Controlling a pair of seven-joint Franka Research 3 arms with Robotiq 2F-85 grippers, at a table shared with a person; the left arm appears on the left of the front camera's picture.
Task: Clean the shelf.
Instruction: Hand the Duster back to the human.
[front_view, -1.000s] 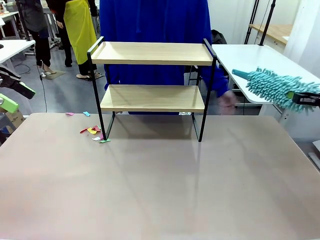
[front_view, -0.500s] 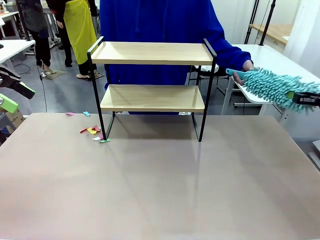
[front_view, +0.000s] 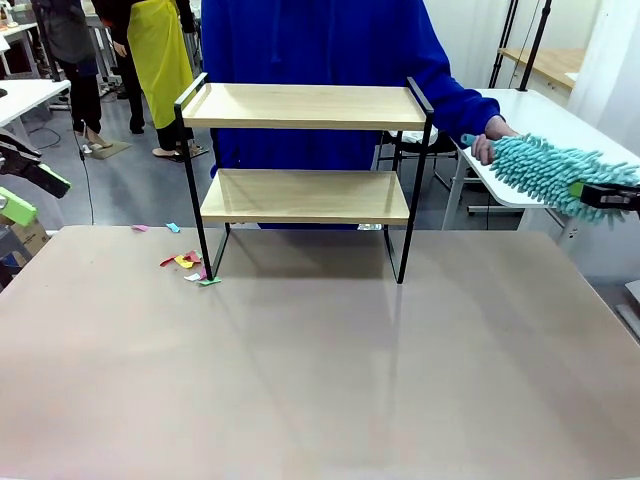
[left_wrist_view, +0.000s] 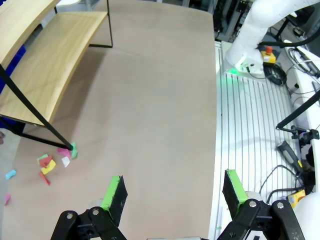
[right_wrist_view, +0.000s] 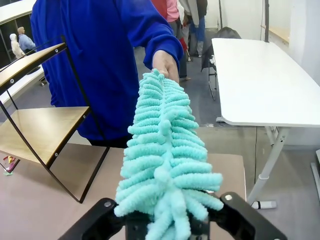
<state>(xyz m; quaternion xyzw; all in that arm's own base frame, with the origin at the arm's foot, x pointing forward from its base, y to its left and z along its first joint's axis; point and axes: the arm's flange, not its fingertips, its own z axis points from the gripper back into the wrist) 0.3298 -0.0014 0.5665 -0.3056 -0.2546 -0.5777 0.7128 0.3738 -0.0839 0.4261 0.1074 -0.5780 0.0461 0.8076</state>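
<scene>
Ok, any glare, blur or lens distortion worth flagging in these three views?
Front view: soft sheen on the table, everything sharp. Left wrist view: wide-angle bending of the shelf boards. Right wrist view: the duster looms large and close, slightly soft near the lens.

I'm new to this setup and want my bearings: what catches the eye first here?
A fluffy teal duster at the right edge, its far end gripped by the person's hand while the right gripper is at its near end. The bare two-tier shelf stands at the table's far edge, with colourful paper scraps by its front-left leg.
</scene>
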